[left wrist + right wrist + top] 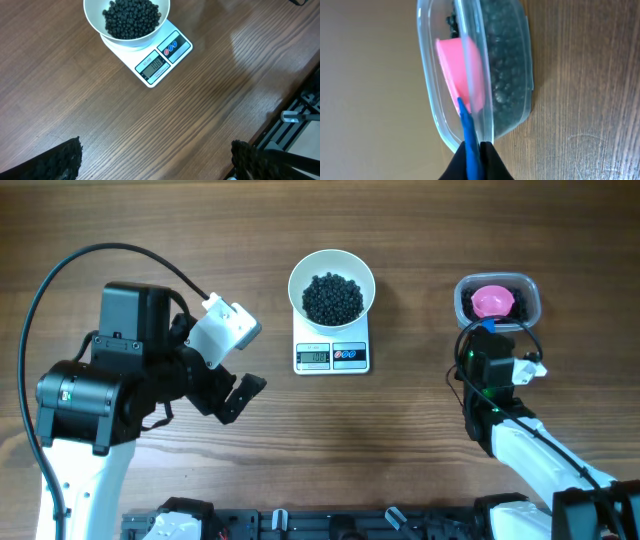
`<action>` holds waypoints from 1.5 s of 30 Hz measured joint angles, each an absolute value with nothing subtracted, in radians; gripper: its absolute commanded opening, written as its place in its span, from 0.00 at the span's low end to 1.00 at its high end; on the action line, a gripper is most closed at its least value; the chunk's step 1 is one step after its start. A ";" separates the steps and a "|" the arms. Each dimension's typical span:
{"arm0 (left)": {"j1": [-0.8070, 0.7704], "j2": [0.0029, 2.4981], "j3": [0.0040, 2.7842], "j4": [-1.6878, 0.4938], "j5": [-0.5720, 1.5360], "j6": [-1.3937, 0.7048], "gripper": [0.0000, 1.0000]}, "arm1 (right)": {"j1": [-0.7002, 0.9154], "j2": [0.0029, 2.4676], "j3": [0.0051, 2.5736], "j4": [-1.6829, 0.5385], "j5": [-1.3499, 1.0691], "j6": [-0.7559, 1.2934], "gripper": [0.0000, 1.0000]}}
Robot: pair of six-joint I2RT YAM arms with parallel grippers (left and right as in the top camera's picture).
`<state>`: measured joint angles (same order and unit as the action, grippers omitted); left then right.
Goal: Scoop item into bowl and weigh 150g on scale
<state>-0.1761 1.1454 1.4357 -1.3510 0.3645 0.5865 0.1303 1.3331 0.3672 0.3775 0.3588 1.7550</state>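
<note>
The white bowl (298,274) stands on the scale (332,357) at the table's middle back, holding a heap of black pellets (332,298). In the left wrist view the bowl (92,22), its pellets (131,17) and the scale (162,62) lie well ahead of my left gripper (156,156), which is open and holds nothing. That gripper (226,394) hovers left of the scale. My right gripper (475,150) is shut on the blue handle (469,127) of a pink scoop (462,70). The scoop's cup (492,301) sits inside the clear tub (535,300) among more pellets (505,60).
The clear tub (426,75) stands at the back right, with my right gripper (488,332) at its near end. Black cables run by both arms. A dark rail (330,525) lines the table's front edge.
</note>
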 measured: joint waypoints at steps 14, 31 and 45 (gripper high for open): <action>-0.176 1.145 1.436 -1.351 0.364 0.587 1.00 | 0.130 1.166 0.363 0.260 0.329 1.625 0.05; -0.176 1.145 1.436 -1.351 0.364 0.587 1.00 | 0.022 0.944 0.484 0.036 0.261 1.196 0.05; -0.176 1.145 1.436 -1.351 0.364 0.587 1.00 | -0.097 1.029 1.115 -0.581 0.160 0.694 0.04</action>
